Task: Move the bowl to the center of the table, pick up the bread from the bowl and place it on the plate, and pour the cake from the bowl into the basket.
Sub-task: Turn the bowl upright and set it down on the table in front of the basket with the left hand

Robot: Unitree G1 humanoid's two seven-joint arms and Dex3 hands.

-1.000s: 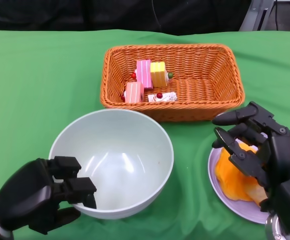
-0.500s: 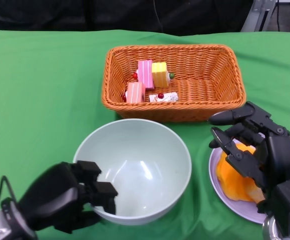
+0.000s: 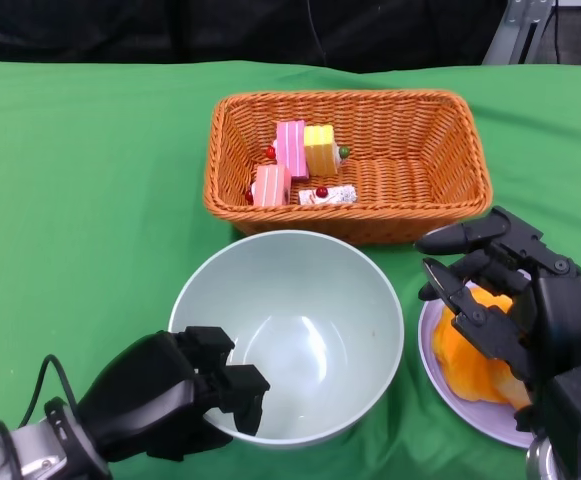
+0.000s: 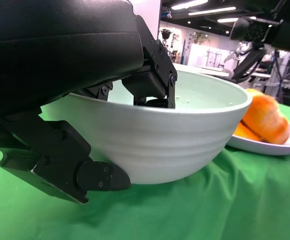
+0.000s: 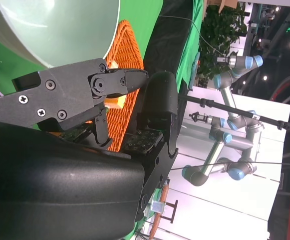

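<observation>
A pale green bowl (image 3: 300,330) stands empty on the green cloth just in front of the wicker basket (image 3: 440,190). My left hand (image 3: 170,395) grips its near left rim, fingers hooked inside and thumb under the wall, as the left wrist view shows on the bowl (image 4: 174,135). Several pink and yellow cake pieces (image 3: 303,163) lie in the basket's left half. The orange bread (image 3: 475,350) rests on a lilac plate (image 3: 440,375) at the right. My right hand (image 3: 515,300) hovers over the bread with fingers nearly closed, holding nothing. The bread (image 4: 264,117) also shows in the left wrist view.
Green cloth covers the whole table (image 3: 80,180), with open room on the left and in the far right corner. The basket (image 5: 122,85) and bowl (image 5: 50,25) appear in the right wrist view behind my right hand's fingers (image 5: 85,90).
My left hand has slid the bowl to the right, toward the plate and closer under the basket. The right hand stays over the bread.
</observation>
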